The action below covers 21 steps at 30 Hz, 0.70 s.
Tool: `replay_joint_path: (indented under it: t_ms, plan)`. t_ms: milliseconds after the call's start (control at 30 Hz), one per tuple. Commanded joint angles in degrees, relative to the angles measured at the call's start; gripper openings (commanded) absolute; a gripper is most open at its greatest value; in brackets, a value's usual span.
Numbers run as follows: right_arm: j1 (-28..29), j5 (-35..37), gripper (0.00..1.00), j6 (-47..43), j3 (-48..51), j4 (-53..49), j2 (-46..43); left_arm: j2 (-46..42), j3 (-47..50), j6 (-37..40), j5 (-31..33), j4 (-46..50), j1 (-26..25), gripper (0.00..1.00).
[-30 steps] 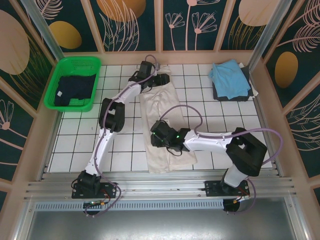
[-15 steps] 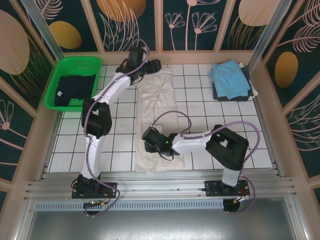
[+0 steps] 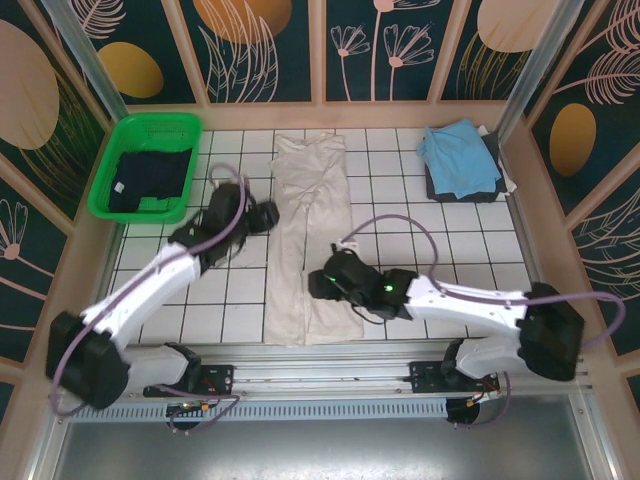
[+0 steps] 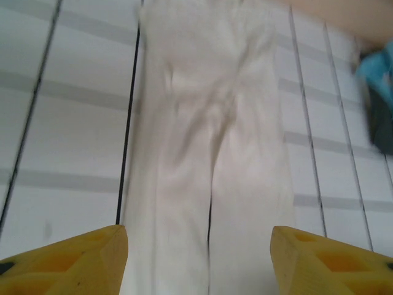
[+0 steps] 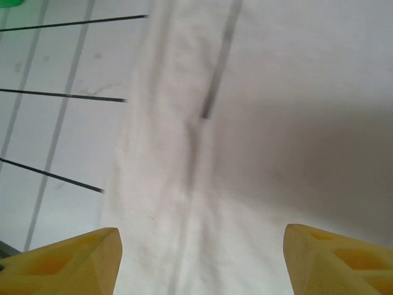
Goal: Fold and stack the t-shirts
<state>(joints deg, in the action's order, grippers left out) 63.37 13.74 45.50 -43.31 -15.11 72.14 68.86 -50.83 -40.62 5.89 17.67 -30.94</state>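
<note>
The long cream-white pair of cloth trousers, folded into a narrow strip, lies flat on the white tiled counter, to the right of the green plastic mesh basket. It looks light, limp and likely to sag, so pinching both corners of one end seems best. The left claw, spread and empty, hovers between the basket and the trousers. The right claw, equally spread and empty, hangs over the strip's end farthest from the basket.

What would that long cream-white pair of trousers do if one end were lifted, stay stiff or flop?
Probably floppy: the cream-white pair of trousers lies in a long strip with soft creases, so a lifted end would likely sag. It looks thin and light; pushed across the tiled table it may bunch up.
</note>
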Motion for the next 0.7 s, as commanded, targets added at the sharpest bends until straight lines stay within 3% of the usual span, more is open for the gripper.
replay_joint_path:
  t_ms: [0,167,333,500,667]
  plan:
    - [-2.0,-2.06,0.71,5.09,7.4,-9.57,-4.25,-6.49,13.17,-11.8,1.48,7.25,-3.39,0.59]
    - [-2.09,-9.25,0.67,6.27,10.72,-11.9,-6.49,-18.39,29.31,-27.26,-1.03,11.58,-13.98,0.54]
    - [-1.67,-12.65,0.64,5.78,11.49,-9.78,-5.4,-27.71,34.66,-36.61,-1.38,9.06,-23.18,0.49]
    - [-1.59,-13.77,0.63,5.05,10.53,-11.03,-2.59,-16.56,34.08,-36.07,-3.32,-1.11,-28.86,0.49]
    - [-1.61,-13.29,0.6,4.52,10.56,-10.89,-1.2,-9.02,30.76,-32.82,-2.65,-0.56,-30.92,0.5]
